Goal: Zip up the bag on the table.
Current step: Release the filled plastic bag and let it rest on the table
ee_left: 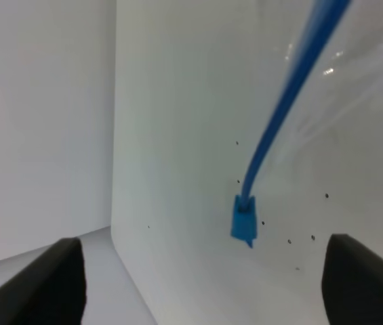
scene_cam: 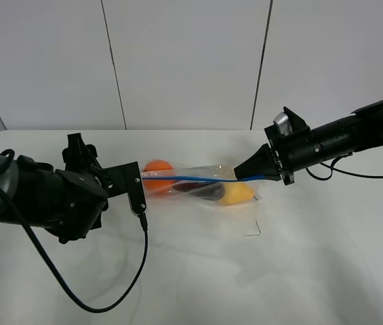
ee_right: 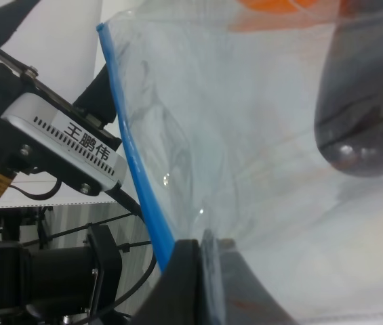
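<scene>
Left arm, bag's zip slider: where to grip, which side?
Pinch the small blue slider at the end of the zip strip, across its flat sides, coming along the strip from the bag at its left end. The left gripper stands open, fingers flanking it; the right gripper pins the far end, so the strip looks taut.

The left arm reaches in low from the left. The left gripper has its fingers spread wide and grips nothing. The right arm stretches in from the right, and the right gripper has its fingers pinched together on the edge of the bag.
</scene>
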Robot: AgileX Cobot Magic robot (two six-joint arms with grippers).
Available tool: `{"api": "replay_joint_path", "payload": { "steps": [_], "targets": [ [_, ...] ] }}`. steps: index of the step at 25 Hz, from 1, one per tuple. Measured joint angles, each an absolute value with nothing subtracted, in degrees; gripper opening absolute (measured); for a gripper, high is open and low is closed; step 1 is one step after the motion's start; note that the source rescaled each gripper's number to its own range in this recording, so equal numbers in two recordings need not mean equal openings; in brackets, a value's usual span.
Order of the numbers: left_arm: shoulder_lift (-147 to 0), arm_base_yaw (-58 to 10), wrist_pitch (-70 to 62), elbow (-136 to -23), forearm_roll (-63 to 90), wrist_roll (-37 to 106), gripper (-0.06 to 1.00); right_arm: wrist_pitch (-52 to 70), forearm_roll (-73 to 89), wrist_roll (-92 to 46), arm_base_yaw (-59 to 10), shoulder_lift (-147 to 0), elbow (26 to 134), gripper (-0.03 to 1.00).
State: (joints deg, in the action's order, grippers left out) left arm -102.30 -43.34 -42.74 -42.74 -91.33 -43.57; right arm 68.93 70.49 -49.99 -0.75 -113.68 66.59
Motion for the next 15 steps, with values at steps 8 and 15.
{"api": "replay_joint_path", "payload": {
  "steps": [8,15],
  "targets": [
    [-102.3,-43.34,-42.74,-42.74,-90.26,-47.6,0.73,68.93,70.49,-49.99,-0.75,-113.68,66.59,0.0],
    [-102.3,-43.34,-42.88,-42.74,-89.47,-53.74,0.83,68.93,70.49,-49.99,-0.75,-113.68,66.59,0.0]
  ]
}}
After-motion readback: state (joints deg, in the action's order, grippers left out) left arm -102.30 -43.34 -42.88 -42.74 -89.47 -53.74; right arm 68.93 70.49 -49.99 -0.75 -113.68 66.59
